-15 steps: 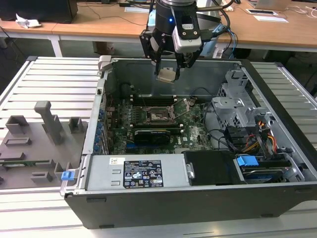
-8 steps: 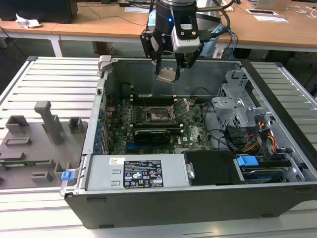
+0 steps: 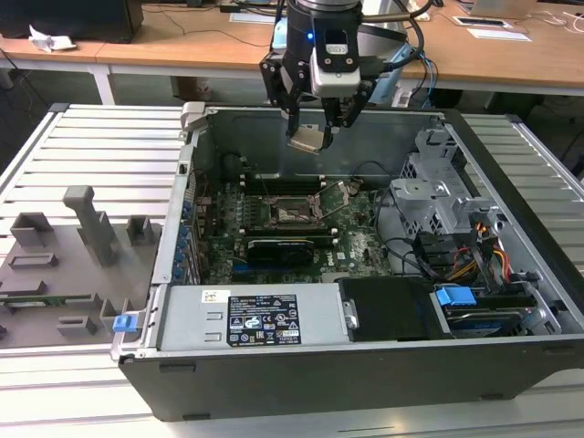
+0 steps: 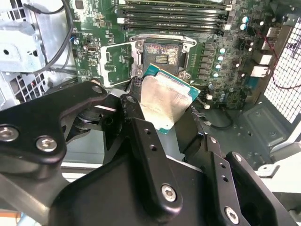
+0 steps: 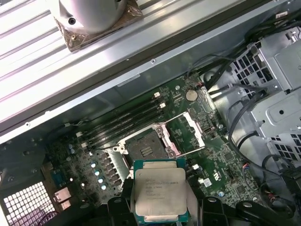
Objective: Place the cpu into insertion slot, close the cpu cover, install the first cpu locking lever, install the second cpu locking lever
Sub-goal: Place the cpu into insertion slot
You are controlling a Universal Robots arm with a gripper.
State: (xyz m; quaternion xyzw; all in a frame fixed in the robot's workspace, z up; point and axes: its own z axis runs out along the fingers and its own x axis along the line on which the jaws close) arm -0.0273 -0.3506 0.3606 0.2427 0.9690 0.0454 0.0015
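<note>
My gripper hangs high over the open computer case, shut on the cpu, a flat square chip with a dull metal top. In both wrist views the cpu is held by its edges between the black fingers. Below it, the insertion slot lies open with its dark pin field showing. The cpu cover is swung open to one side of the socket. Thin locking levers stand raised beside the slot.
Long black memory slots run behind the socket, and a black card with a grille lies in front of it. A power supply fills the case front. A metal drive cage with cables stands on the exterior view's right; grey fixtures on its left.
</note>
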